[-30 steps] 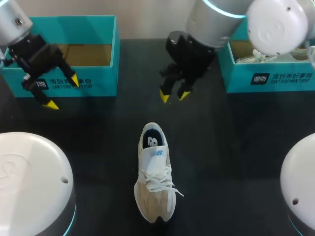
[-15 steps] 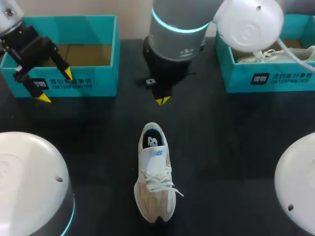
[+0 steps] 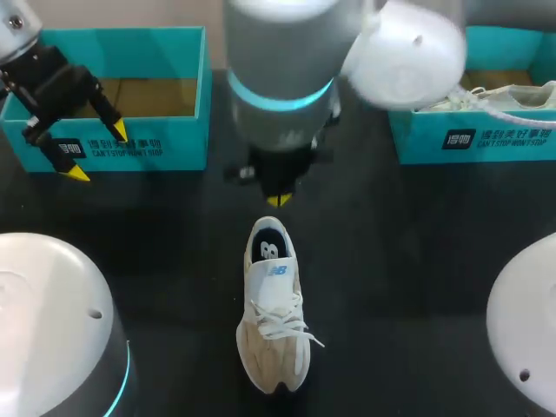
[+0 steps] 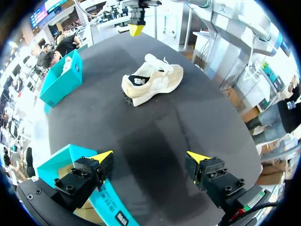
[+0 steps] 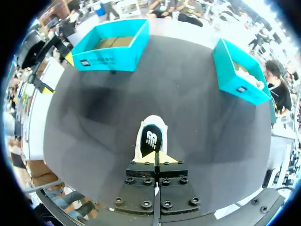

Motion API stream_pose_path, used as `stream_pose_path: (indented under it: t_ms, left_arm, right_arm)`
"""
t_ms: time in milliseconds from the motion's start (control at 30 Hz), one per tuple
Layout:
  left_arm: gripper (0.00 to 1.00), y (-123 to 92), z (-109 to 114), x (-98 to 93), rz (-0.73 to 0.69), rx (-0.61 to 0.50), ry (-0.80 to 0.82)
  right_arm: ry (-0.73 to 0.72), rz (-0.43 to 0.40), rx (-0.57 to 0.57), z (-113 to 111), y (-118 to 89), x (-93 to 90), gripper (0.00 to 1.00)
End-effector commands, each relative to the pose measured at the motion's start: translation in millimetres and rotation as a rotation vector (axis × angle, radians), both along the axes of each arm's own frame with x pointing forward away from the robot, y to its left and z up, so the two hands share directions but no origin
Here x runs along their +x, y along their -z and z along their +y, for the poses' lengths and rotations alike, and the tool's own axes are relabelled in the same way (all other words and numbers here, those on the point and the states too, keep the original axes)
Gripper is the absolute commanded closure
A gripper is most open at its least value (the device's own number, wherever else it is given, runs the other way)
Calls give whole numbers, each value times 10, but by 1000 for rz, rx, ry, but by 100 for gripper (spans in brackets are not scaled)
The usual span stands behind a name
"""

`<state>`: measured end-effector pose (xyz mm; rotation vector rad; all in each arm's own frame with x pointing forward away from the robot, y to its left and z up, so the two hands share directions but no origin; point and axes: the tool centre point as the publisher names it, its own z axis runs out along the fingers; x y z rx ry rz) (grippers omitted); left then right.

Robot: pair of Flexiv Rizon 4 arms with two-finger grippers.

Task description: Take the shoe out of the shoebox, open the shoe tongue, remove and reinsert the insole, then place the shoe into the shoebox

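the shoe (image 3: 272,304) is lying upright on its sole in the middle of the tabletop (image 3: 408,261), well apart from both boxes, heel end pointing toward the boxes and toe toward the robot's base. so the taking-out step is looking done, and the step in hand is likely the opening of the tongue (image 3: 276,280), with the dark insole (image 3: 268,248) showing through the heel opening and not yet pulled.

the right arm is reaching in from its side past the middle, wrist pointing steeply down, and the right tool (image 3: 279,200) is hovering just beyond the heel, apart from it. its yellow tips are pressing together and gripping nothing. the next move is probably calling for those tips to part, drop lower and come forward over the collar so one can hook the tongue above the laces (image 3: 280,328).

the left tool (image 3: 98,151) is hanging in front of the left shoebox (image 3: 174,146), its fingers spread wide and gripping nothing. that box is looking empty inside. the right shoebox (image 3: 486,139) is holding another shoe (image 3: 508,95).
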<state>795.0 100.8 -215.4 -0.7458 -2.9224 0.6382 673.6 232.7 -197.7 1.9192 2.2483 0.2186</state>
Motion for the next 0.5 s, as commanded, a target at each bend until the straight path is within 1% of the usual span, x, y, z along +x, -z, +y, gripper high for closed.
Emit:
stream_pose_path:
  t_ms: [33, 100, 133, 500]
  left_arm:
    - [0, -5, 5, -8, -1, 2, 0]
    - [0, -5, 5, -8, -1, 2, 0]
    - [0, -5, 5, -8, -1, 2, 0]
    - [0, -5, 5, -8, -1, 2, 0]
  right_arm:
    - [57, -32, -156, 402, 249, -78, 100]
    - [63, -44, -174, 464, 347, -92, 100]
    - [66, -52, -153, 484, 390, -100, 100]
    - [66, -52, -153, 484, 390, -100, 100]
